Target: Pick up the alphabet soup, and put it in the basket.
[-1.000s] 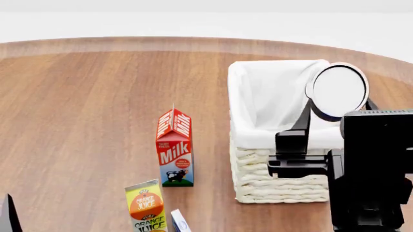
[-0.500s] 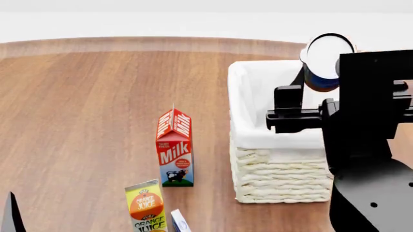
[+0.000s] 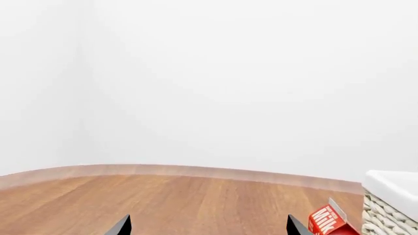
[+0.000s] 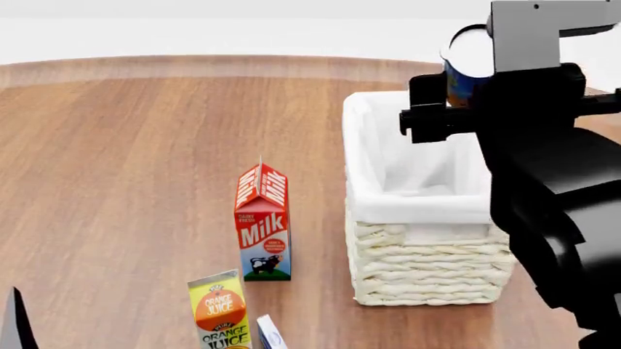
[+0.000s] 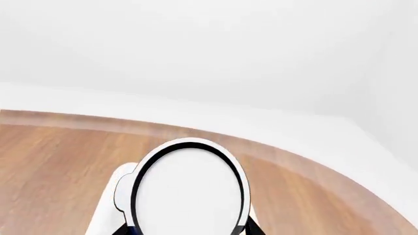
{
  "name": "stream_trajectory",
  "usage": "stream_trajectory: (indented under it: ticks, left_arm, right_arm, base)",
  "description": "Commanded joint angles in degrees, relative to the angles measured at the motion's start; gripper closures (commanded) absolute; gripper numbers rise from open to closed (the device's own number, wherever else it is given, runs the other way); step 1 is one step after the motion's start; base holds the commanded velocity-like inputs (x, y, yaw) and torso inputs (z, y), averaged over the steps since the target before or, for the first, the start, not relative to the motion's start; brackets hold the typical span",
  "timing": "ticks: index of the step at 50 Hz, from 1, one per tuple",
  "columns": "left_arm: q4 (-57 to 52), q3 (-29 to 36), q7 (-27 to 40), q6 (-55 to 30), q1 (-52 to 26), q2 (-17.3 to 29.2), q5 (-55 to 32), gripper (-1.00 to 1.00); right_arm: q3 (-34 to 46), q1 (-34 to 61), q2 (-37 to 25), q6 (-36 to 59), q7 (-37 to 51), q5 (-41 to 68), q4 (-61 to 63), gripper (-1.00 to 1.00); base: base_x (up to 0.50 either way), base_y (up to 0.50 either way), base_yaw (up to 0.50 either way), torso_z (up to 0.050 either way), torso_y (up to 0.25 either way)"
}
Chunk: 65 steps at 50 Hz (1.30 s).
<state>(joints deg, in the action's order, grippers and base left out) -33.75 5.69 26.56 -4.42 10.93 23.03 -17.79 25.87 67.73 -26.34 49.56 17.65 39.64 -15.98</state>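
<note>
since the earlier frames the right arm is rising and swinging toward the far side, carrying the alphabet soup can (image 4: 467, 64) from in front of the basket's inside up to above its far right rim; milk and oj cartons aren't shifting.

right gripper (image 4: 464, 94) is clamping on the can, black fingers (image 4: 427, 91) pressing its left side in the head view, other side hidden by the arm. can is tilting w/ its white top facing the camera, blue label and a bit of orange showing below. in the right wrist view the white top w/ dark rim (image 5: 188, 193) is filling the lower middle, basket cloth (image 5: 124, 188) peeking out just behind it.

cream wicker basket (image 4: 427, 258) is sitting on the round wooden table (image 4: 126, 167), right of centre, white lining folded over the rim, nothing visible inside.

milk carton (image 4: 262, 225) is standing upright just left of the basket, apart from it. orange juice carton (image 4: 219, 311) is standing nearer, at the near edge, w/ a small white-blue box (image 4: 270, 334) touching or just beside its right side, mostly cut off.

left gripper (image 3: 207, 226): only two dark fingertips (image 3: 121, 226) showing at the frame edge, standing well apart, nothing between them; it's near the table's near left.
</note>
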Motion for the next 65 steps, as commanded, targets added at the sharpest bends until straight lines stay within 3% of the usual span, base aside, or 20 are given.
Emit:
stream_trajectory:
  ticks: [1,17,65]
  left_arm:
    - [-0.23,-2.28,-1.11,-0.35,0.41,-1.49,-0.10,-1.00]
    - [0.00,-1.74,-0.80,1.19,1.13,-1.53,1.34,-1.00]
    - [-0.49,-1.65,-0.11,2.23,1.32,-0.83,1.05,-1.00]
  right_arm:
    - [1.26,8.99,4.99,-0.84,-6.00,-6.24,-13.39,1.00]
    - [0.37,10.13,6.04,-3.99,-8.11,-5.98,-18.13,1.00]
    - [-1.65,9.87,6.73,-5.81,-8.25,-3.74,-15.82,1.00]
  base:
    - [0.00,0.00,0.00,0.000,0.000]
    - [0.00,0.00,0.00,0.000,-0.101]
    - [0.00,0.00,0.00,0.003,-0.100]
